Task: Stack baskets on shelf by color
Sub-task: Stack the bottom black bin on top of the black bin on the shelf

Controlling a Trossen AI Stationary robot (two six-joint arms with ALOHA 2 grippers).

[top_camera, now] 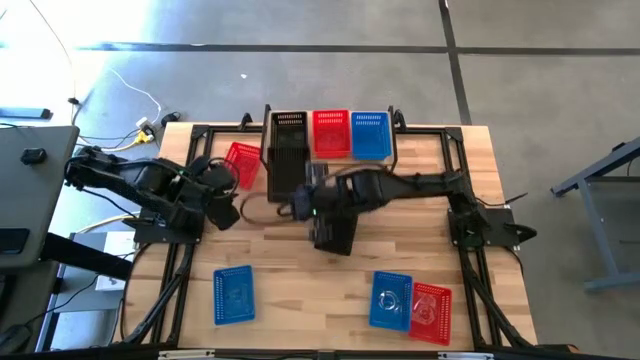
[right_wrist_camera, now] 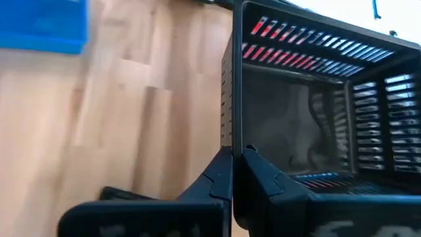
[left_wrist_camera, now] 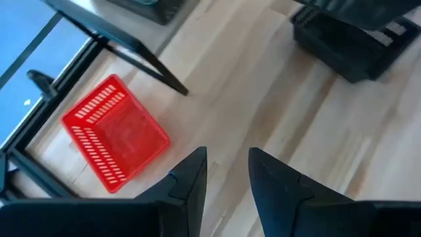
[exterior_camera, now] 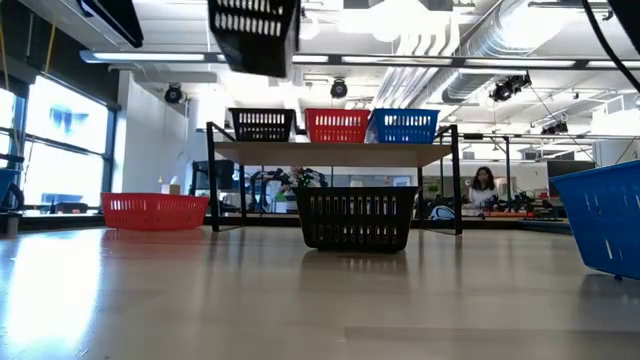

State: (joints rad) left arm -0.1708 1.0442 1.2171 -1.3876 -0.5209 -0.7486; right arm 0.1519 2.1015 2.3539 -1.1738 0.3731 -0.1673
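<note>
Black (top_camera: pixel 289 124), red (top_camera: pixel 331 133), blue baskets (top_camera: pixel 369 135) side by side atop the shelf (exterior_camera: pixel 340 153); others scattered on the table

Bright, even overhead light; ceiling lamps (exterior_camera: pixel 400 20) glare above the shelf (exterior_camera: pixel 335 152); left window blown out; right wrist view motion-blurred; tabletop shadows soft

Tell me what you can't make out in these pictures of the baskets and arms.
- Low view: the lifted black basket is cut off by the top edge.
- High view: the right gripper, shut on that basket's wall, blends into dark arm and baskets.
- Low view: a blue basket runs off the right edge.
- Left gripper, open near a red basket: its height above the table is unclear.
</note>
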